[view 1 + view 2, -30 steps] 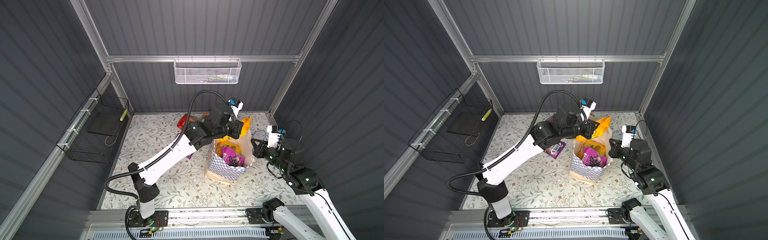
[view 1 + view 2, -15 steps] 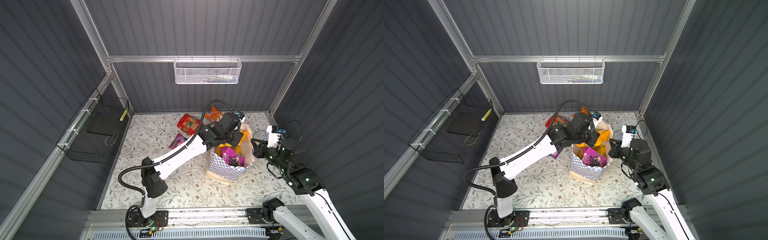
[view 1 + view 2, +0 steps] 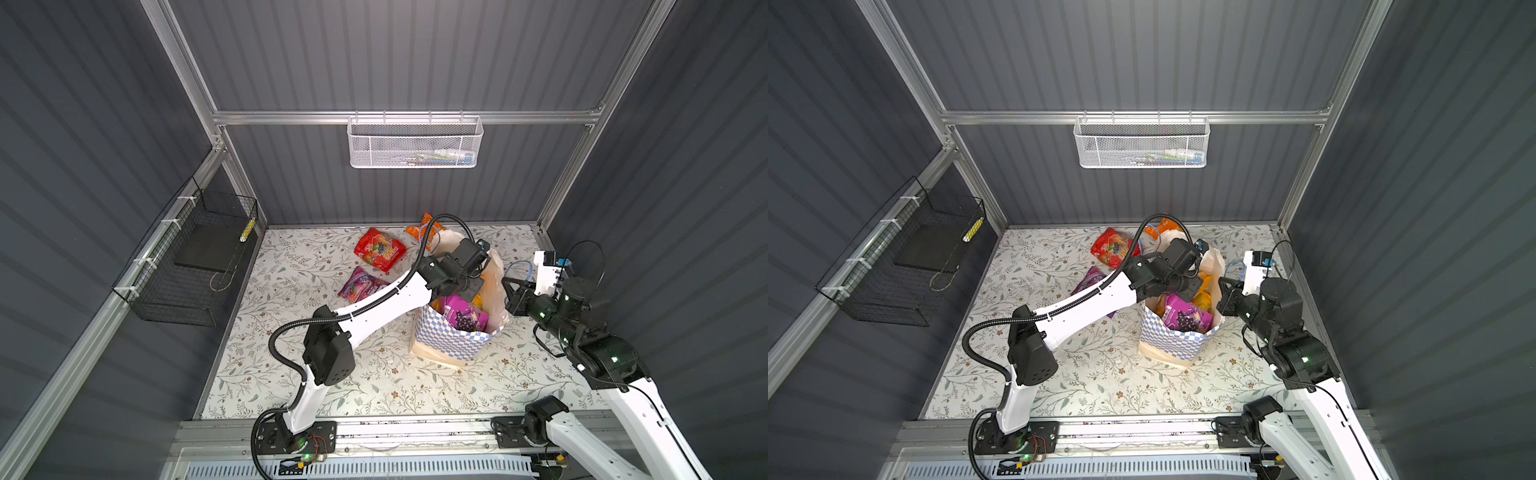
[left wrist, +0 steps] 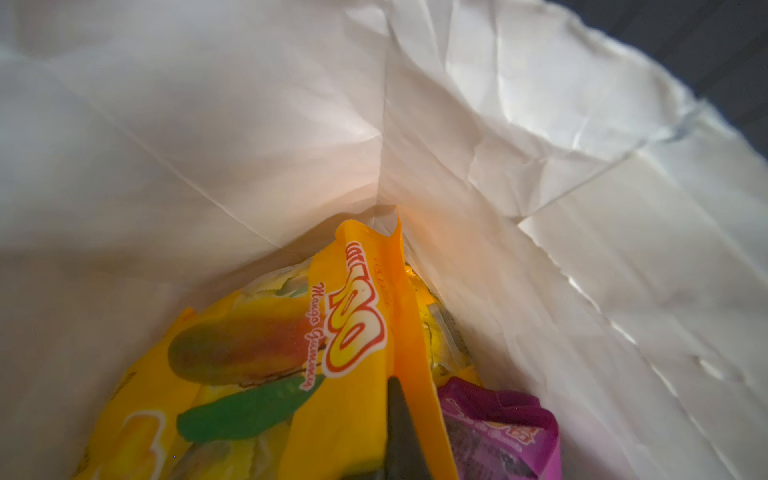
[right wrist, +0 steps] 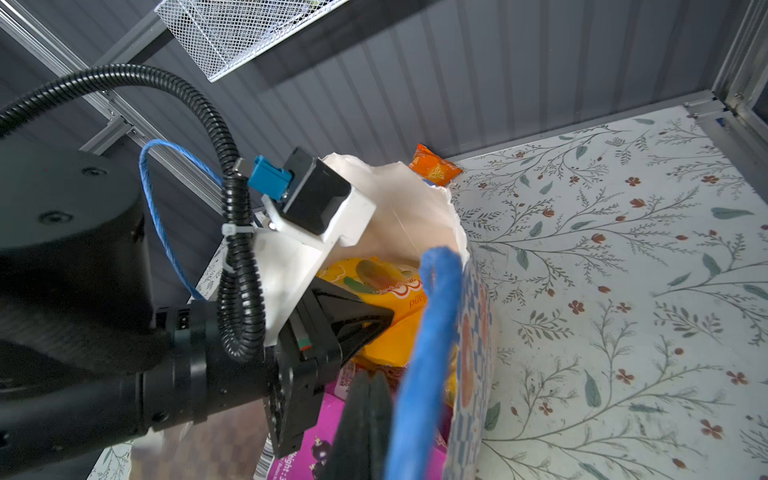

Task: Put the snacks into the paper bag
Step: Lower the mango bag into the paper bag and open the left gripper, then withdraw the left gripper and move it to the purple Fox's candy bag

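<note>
Both top views are read from the left, where three snacks are seen left out on the flowered table [image 3: 291,332]: the purple-pink packet [image 3: 361,284] nearest, the red packet [image 3: 380,249] farther back, and the small orange packet [image 3: 417,230] by the far wall, just behind the paper bag [image 3: 453,340]. The bag is stood upright right of centre, and the purple grape packet [image 3: 465,318] is already lodged inside it among yellow ones. The task is therefore judged to be about half done, with one packet being delivered and three to be fetched. The left gripper [image 5: 384,322] is reached down into the bag's mouth, its jaws clenched on the edge of a yellow-orange "100" packet [image 4: 353,332]. That packet is held inside the bag toward an inner corner and has not yet been let go. At the bag's right rim the right gripper [image 5: 368,388] is pressed shut, and the blue cord handle [image 5: 432,332] is seen running just beside it. Whether the cord is pinched cannot be told.
</note>
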Controlling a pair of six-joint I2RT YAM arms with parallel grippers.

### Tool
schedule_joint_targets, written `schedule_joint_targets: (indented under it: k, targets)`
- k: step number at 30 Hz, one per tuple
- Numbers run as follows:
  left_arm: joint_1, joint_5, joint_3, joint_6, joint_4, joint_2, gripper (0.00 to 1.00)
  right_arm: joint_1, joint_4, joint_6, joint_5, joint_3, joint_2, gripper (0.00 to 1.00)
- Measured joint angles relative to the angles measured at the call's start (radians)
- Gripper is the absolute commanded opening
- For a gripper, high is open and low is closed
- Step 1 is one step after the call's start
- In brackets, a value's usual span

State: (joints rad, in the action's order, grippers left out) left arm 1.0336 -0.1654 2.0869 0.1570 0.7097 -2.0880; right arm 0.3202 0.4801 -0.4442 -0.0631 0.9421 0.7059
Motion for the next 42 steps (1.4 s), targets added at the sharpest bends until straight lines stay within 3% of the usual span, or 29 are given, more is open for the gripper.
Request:
schedule_joint_targets:
  k: [4, 6, 8, 12, 13, 19, 30, 42]
  targets:
    - [0.000, 0.000, 0.008, 0.001, -0.008, -0.017, 0.00, 0.000, 0.000, 0.000, 0.000, 0.000, 0.000, 0.00]
    - [0.000, 0.000, 0.017, 0.003, -0.010, -0.033, 0.09, 0.000, 0.000, 0.000, 0.000, 0.000, 0.000, 0.00]
    - [0.000, 0.002, 0.027, 0.003, -0.011, -0.045, 0.30, 0.000, 0.000, 0.000, 0.000, 0.000, 0.000, 0.00]
    - [0.000, 0.013, 0.037, 0.016, -0.020, -0.046, 0.89, 0.000, -0.001, 0.000, 0.000, 0.000, 0.000, 0.00]
    - [0.000, 0.019, 0.037, 0.019, -0.026, -0.043, 0.99, 0.000, -0.001, 0.000, 0.000, 0.000, 0.000, 0.00]
    - [0.001, 0.070, 0.016, 0.042, -0.053, 0.031, 1.00, 0.000, -0.001, 0.000, 0.000, 0.000, 0.000, 0.00]
    - [0.000, 0.169, -0.017, 0.077, -0.135, 0.290, 1.00, 0.000, -0.001, 0.000, 0.000, 0.000, 0.000, 0.00]
    - [0.000, 0.060, -0.288, 0.092, -0.184, 0.583, 1.00, 0.000, -0.001, 0.000, 0.000, 0.000, 0.000, 0.00]
